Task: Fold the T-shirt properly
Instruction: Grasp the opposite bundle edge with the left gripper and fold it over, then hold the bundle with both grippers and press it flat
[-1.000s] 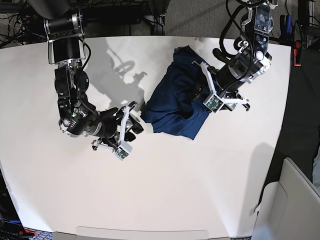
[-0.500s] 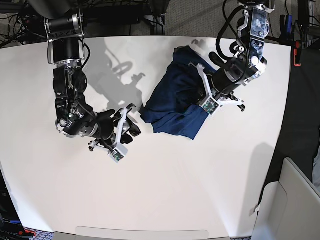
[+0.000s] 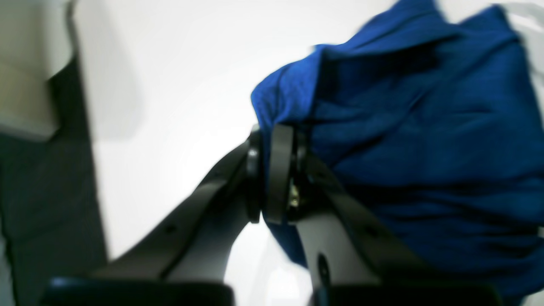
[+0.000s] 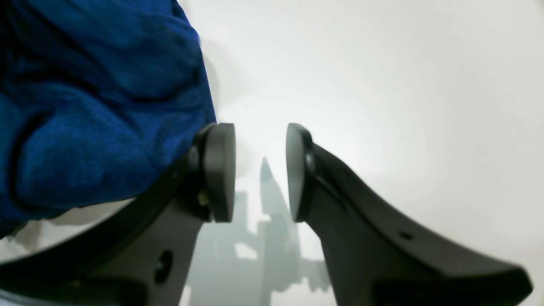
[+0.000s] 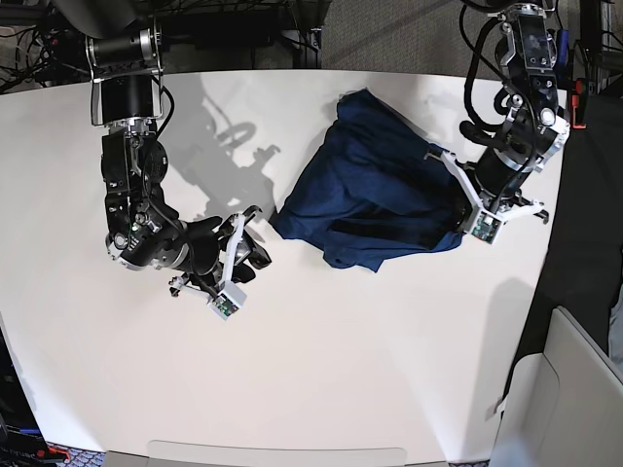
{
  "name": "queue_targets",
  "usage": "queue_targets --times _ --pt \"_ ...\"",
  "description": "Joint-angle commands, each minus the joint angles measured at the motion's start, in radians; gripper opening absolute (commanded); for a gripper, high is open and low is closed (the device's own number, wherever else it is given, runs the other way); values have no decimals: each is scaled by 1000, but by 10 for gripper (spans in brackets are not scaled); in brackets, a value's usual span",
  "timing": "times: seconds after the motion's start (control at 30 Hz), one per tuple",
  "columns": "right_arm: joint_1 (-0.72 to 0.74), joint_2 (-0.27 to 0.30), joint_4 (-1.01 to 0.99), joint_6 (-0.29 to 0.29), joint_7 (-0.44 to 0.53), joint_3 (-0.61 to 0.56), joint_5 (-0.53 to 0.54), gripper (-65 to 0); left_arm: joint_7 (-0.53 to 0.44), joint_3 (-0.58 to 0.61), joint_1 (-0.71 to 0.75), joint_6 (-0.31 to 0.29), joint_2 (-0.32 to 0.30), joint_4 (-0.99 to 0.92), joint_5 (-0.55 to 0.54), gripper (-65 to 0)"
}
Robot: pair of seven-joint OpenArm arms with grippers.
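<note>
The T-shirt [image 5: 375, 190] is a dark navy cloth lying crumpled and stretched across the upper middle of the white table [image 5: 321, 370]. On the right of the base view, my left gripper [image 5: 459, 212] is shut on the shirt's right edge. In the left wrist view its pads [image 3: 278, 170] pinch a fold of the blue T-shirt [image 3: 425, 148]. My right gripper [image 5: 258, 238] stands open just left of the shirt's lower-left corner. In the right wrist view the right gripper [image 4: 260, 170] has nothing between its pads, and the T-shirt [image 4: 85, 106] bulges against the outside of its left finger.
The table's right edge [image 5: 557, 224] runs close behind the left arm, with dark floor beyond it. A pale panel [image 5: 565, 389] stands at the lower right, off the table. Cables and arm bases crowd the far edge.
The left gripper closed on the shirt's right side and pulled it rightward, stretching the cloth out. The right arm stayed almost in place, still open.
</note>
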Motion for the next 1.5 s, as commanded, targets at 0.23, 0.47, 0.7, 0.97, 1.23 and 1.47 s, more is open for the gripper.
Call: queue_targets --times 0.23,0.47,0.7,0.97,1.23,1.47 --pt "76 -37 -43 6 25 -1 12 -465 56 -4 9 0 12 1 -3 -646" --pt "116 -118 -48 6 25 -7 -101 -464 56 -12 31 3 25 -23 4 -646" --pt "147 -176 -95 6 25 -35 -130 -464 61 -96 55 5 31 -88 6 -646" --pt "179 -181 -106 6 69 -185 -130 -425 148 -105 51 5 32 -91 1 -646" --pt "242 -238 -173 6 74 -287 -130 -366 150 -104 49 5 39 -91 1 -626" --pt "270 -308 -265 6 143 -356 -130 -366 150 -101 51 5 51 -91 -2 -472"
